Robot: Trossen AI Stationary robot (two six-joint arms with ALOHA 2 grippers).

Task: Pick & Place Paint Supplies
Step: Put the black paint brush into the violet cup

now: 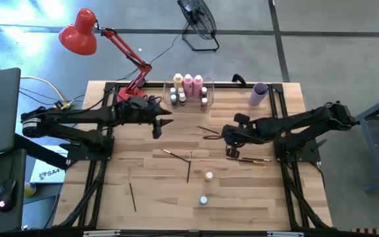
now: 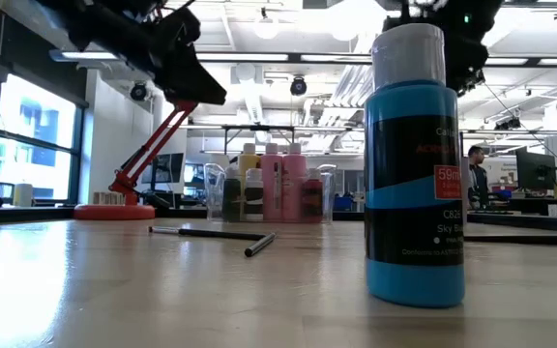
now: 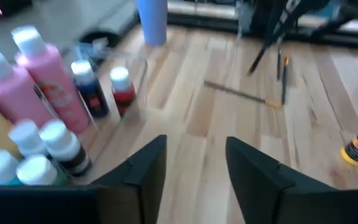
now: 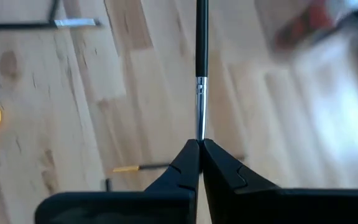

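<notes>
From above, the left gripper (image 1: 166, 118) hovers just in front of the clear bin (image 1: 189, 105) at the back of the worktop (image 1: 143, 197), where the pink bottles (image 1: 193, 82) and a yellow-orange bottle (image 1: 178, 81) stand with small white-capped ones; the right gripper (image 1: 230, 153) sits near mid-worktop by a paintbrush (image 1: 252, 159), and other brushes and two tiny bottles (image 1: 206, 187) lie scattered in front (a lilac cup (image 1: 258, 93) and a red lamp (image 1: 79, 31) stand at the back). At table height, a blue bottle (image 2: 415, 164) fills the foreground, a brush (image 2: 211, 233) lies behind it, and the bin's bottles stand farther back. The left wrist view shows its fingers (image 3: 143, 168) parted with nothing between them, close to the bottles in the bin. The right wrist view shows its fingers (image 4: 188, 163) pinched shut on the tip of a dark paintbrush (image 4: 201, 68), which points away over the wood.
</notes>
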